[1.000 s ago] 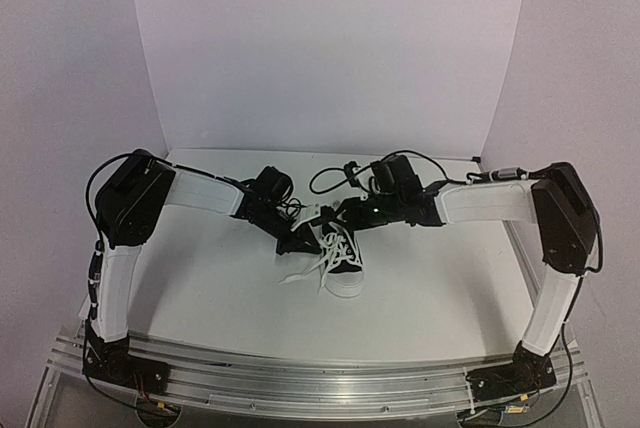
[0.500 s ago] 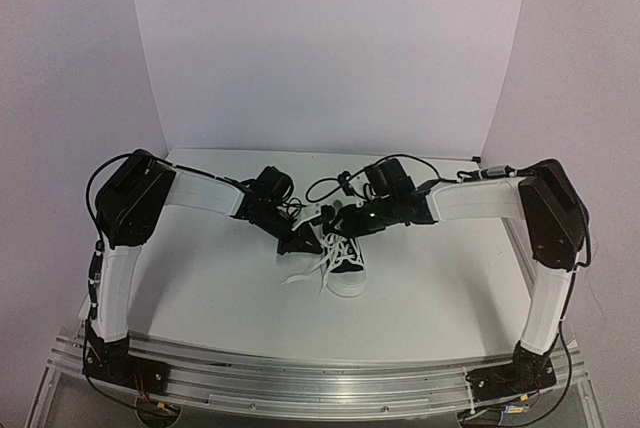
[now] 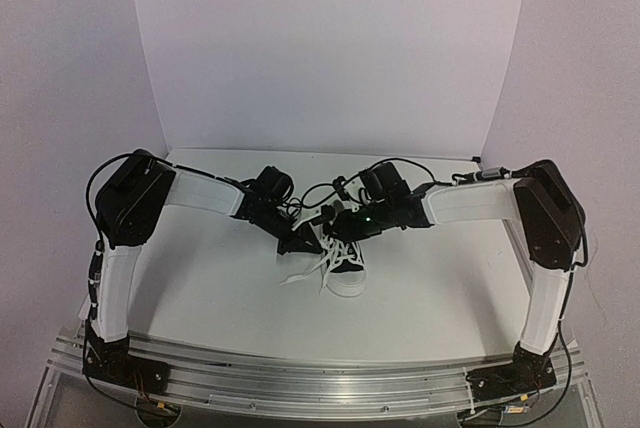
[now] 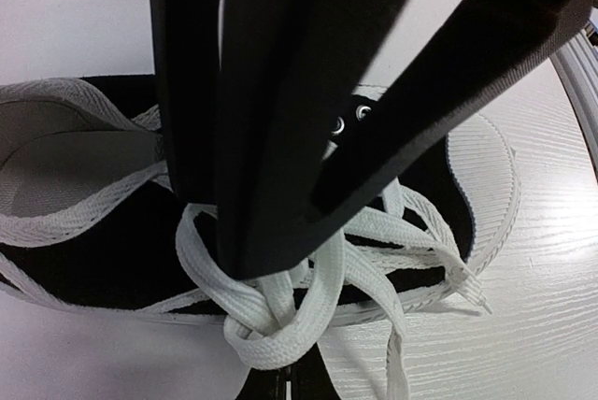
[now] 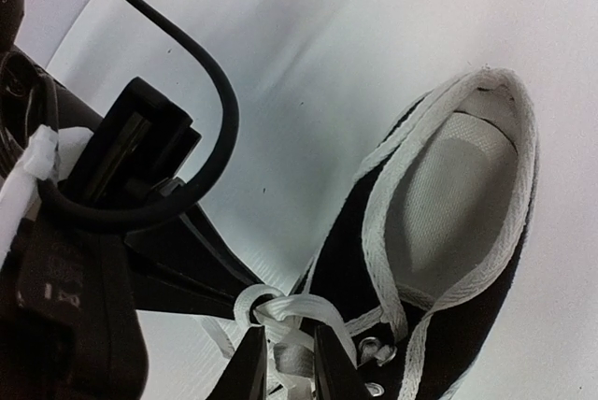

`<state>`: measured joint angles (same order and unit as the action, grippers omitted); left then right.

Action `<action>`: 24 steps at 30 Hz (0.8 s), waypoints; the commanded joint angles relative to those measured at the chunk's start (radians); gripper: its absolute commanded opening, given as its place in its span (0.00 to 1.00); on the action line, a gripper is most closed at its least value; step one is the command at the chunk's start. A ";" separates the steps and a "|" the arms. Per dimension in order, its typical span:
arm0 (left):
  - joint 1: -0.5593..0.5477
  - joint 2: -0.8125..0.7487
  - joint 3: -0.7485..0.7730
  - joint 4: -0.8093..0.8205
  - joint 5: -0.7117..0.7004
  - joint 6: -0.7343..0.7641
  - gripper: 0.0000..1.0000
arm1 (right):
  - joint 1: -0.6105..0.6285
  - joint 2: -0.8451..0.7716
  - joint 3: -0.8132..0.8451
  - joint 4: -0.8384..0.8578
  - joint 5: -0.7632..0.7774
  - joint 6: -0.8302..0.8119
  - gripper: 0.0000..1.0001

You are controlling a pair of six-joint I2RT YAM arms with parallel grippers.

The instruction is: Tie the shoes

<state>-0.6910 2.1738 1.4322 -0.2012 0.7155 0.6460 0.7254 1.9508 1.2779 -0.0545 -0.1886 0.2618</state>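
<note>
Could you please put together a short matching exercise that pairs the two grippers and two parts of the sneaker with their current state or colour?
Things:
1. left gripper
2. right gripper
3. toe cap
4. shoe opening

States:
a. white rubber
b. fingers on either side of the laces
c. grey lining, nothing inside
d. shut on a loop of the laces

Pairs: 1-d, 2-b, 3-a, 4-c
</note>
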 commanded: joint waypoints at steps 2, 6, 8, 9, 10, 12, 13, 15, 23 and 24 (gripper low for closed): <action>-0.008 -0.048 0.010 0.036 0.025 -0.005 0.00 | 0.005 0.022 0.033 0.002 0.010 -0.007 0.15; -0.009 -0.048 0.010 0.033 0.025 -0.001 0.00 | 0.006 0.022 0.042 -0.014 0.026 -0.015 0.09; -0.008 -0.048 0.010 0.032 0.026 0.000 0.00 | 0.007 0.022 0.050 -0.027 0.027 -0.026 0.02; -0.008 -0.048 0.010 0.031 0.024 0.000 0.00 | 0.007 0.022 0.052 -0.031 0.026 -0.027 0.00; -0.008 -0.048 0.010 0.029 0.024 0.001 0.00 | 0.008 0.019 0.054 -0.035 0.028 -0.028 0.00; -0.009 -0.048 0.012 0.022 0.018 0.011 0.00 | 0.007 0.010 0.061 -0.039 0.034 -0.023 0.00; -0.008 -0.047 0.013 0.016 0.014 0.020 0.00 | 0.007 0.004 0.066 -0.040 0.037 -0.020 0.00; -0.009 -0.048 0.021 -0.003 0.008 0.036 0.00 | 0.007 -0.006 0.082 -0.044 0.046 -0.010 0.00; -0.009 -0.055 0.048 -0.094 0.003 0.094 0.00 | 0.006 -0.029 0.106 -0.049 0.106 0.026 0.00; -0.009 -0.056 0.049 -0.097 0.004 0.095 0.00 | 0.006 -0.030 0.107 -0.050 0.113 0.026 0.00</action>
<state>-0.6934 2.1738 1.4390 -0.2523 0.7110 0.7039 0.7254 1.9617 1.3488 -0.0961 -0.1263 0.2697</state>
